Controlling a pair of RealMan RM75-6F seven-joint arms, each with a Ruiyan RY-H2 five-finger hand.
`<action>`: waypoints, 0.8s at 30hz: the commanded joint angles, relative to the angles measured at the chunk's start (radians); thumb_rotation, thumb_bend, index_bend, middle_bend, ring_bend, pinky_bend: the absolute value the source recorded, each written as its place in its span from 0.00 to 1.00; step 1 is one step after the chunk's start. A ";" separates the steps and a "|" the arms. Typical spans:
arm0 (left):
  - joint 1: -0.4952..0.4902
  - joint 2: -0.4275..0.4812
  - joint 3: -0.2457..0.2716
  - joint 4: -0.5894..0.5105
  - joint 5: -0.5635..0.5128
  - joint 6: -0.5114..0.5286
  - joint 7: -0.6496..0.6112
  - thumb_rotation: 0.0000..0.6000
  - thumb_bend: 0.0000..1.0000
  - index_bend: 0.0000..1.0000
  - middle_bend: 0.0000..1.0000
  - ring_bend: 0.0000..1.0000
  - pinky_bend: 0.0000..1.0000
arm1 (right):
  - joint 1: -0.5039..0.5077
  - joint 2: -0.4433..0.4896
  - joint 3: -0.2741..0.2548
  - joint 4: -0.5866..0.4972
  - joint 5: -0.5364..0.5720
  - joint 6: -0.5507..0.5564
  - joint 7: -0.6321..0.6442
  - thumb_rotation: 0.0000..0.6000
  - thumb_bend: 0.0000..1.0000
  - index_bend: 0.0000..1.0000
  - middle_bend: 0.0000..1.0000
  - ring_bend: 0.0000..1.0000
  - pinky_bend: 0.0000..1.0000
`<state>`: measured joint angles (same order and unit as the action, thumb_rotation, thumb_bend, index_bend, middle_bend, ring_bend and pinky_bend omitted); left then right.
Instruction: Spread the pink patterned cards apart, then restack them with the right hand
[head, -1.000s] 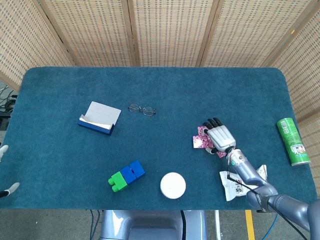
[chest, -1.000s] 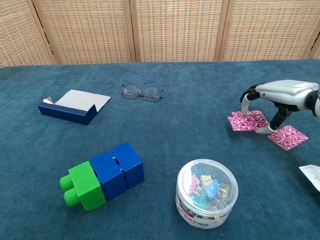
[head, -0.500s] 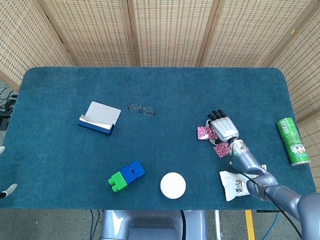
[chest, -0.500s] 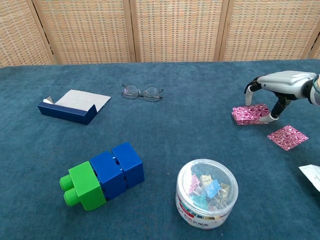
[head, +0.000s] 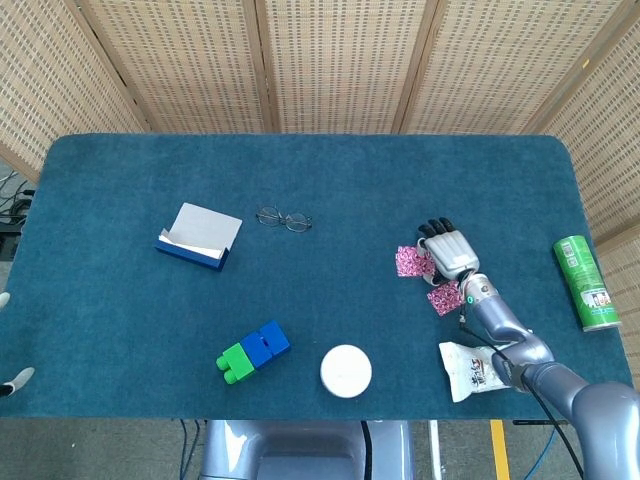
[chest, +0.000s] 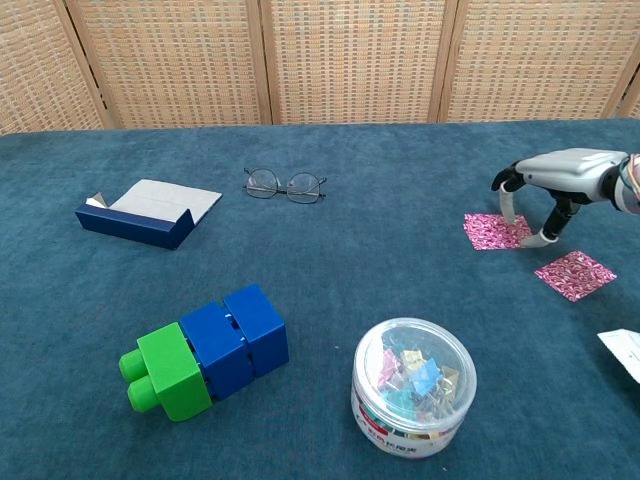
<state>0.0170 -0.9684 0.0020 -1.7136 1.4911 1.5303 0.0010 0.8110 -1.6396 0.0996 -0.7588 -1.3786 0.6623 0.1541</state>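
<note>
By the fingers (chest: 512, 199): two cards (chest: 494, 231) (pink)

the right hand (chest: 555, 185) has a silver-grey shell, black fingers and a grey metallic forearm.

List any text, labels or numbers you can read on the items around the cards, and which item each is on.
None can be read.
Green can: white label patches with print, too small to read.
Snack packet: dark markings, blurred.
Clip tub: a printed band along its base, illegible.
Pink cards under the right robot hand: pattern only, no words.
</note>
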 joint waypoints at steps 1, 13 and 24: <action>0.000 0.000 0.000 -0.001 -0.001 0.000 0.001 1.00 0.06 0.00 0.00 0.00 0.00 | 0.002 -0.001 -0.003 0.006 -0.006 -0.002 0.010 1.00 0.31 0.37 0.11 0.00 0.00; -0.007 0.000 -0.004 -0.006 0.002 -0.006 0.007 1.00 0.06 0.00 0.00 0.00 0.00 | -0.015 0.051 -0.010 -0.052 -0.032 0.056 0.032 1.00 0.31 0.33 0.10 0.00 0.00; -0.011 -0.001 -0.004 -0.017 0.016 -0.003 0.016 1.00 0.06 0.00 0.00 0.00 0.00 | -0.079 0.171 -0.053 -0.216 -0.053 0.118 -0.017 1.00 0.31 0.33 0.10 0.00 0.00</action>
<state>0.0060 -0.9691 -0.0024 -1.7306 1.5065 1.5269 0.0161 0.7446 -1.4802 0.0573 -0.9586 -1.4273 0.7724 0.1467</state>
